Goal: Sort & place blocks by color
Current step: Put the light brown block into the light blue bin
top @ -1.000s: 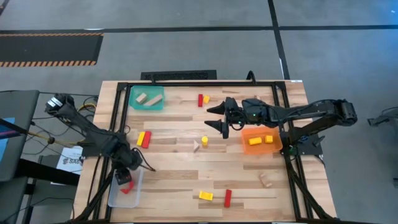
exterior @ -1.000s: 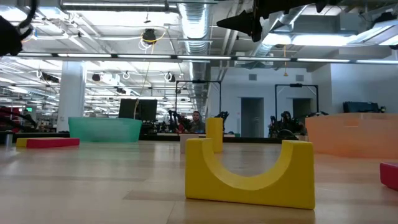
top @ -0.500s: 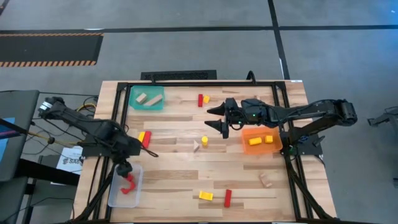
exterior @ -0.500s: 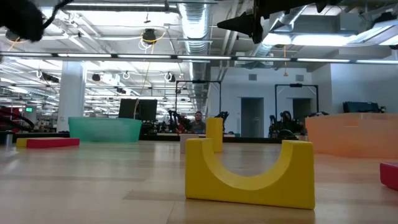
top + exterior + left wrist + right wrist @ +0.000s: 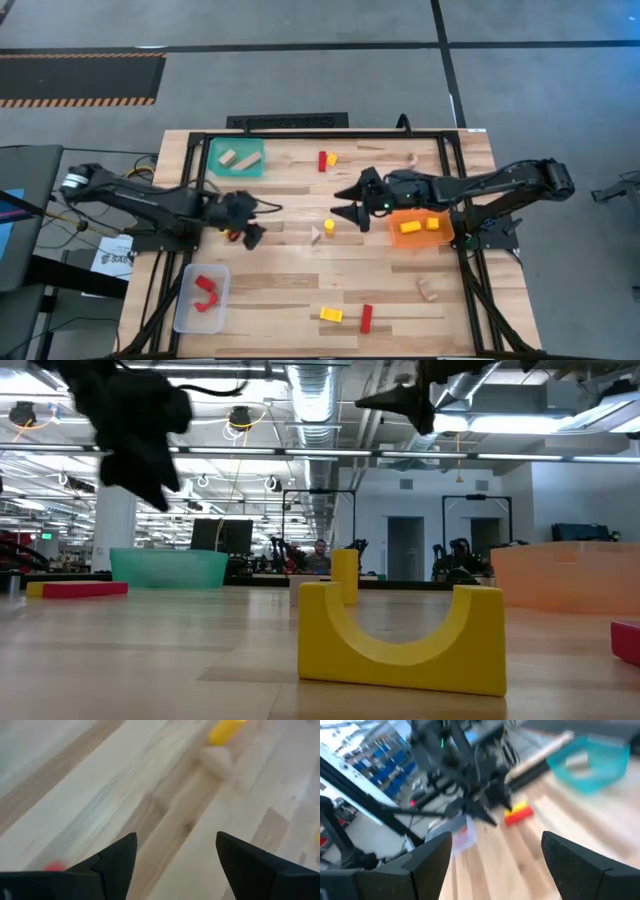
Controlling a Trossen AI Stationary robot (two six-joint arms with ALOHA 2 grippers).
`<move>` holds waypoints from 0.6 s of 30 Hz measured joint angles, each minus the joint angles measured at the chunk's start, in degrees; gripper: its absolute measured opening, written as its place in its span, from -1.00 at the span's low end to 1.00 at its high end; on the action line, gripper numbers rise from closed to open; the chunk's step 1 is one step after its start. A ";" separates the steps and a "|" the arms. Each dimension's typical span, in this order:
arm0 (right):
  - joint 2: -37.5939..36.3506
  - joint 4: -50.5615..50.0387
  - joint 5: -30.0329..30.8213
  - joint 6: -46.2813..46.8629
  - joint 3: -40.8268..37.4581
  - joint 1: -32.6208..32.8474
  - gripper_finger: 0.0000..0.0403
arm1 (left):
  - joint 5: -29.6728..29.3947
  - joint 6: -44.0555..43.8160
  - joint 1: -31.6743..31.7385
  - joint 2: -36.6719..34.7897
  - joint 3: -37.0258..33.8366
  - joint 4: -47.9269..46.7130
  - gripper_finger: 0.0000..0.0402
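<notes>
Red, yellow and pale wood blocks lie scattered on the table. A yellow cylinder (image 5: 329, 225) stands beside a pale block (image 5: 316, 234). A red and yellow pair (image 5: 325, 160) lies near the far edge. A yellow arch (image 5: 330, 315) and a red brick (image 5: 366, 318) lie near the near edge. My left gripper (image 5: 252, 228) is open and empty, above a red and yellow pair (image 5: 230, 222) that it mostly hides. My right gripper (image 5: 345, 203) hangs open and empty, right of the yellow cylinder.
A teal tray (image 5: 237, 157) with pale blocks sits at the far left. An orange tray (image 5: 418, 226) with yellow blocks is at the right. A clear tray (image 5: 200, 298) with red blocks is at the near left. Pale blocks (image 5: 428, 290) (image 5: 410, 157) lie on the right side.
My left gripper has risen from over the clear tray and swung toward the far edge and the right, ending above the red and yellow pair. Red blocks stay in the clear tray. My right gripper has shifted slightly toward the near edge.
</notes>
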 joint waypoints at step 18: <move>-0.42 -28.81 0.02 14.56 0.00 11.73 0.62 | 16.51 39.62 10.80 24.20 8.56 30.78 0.19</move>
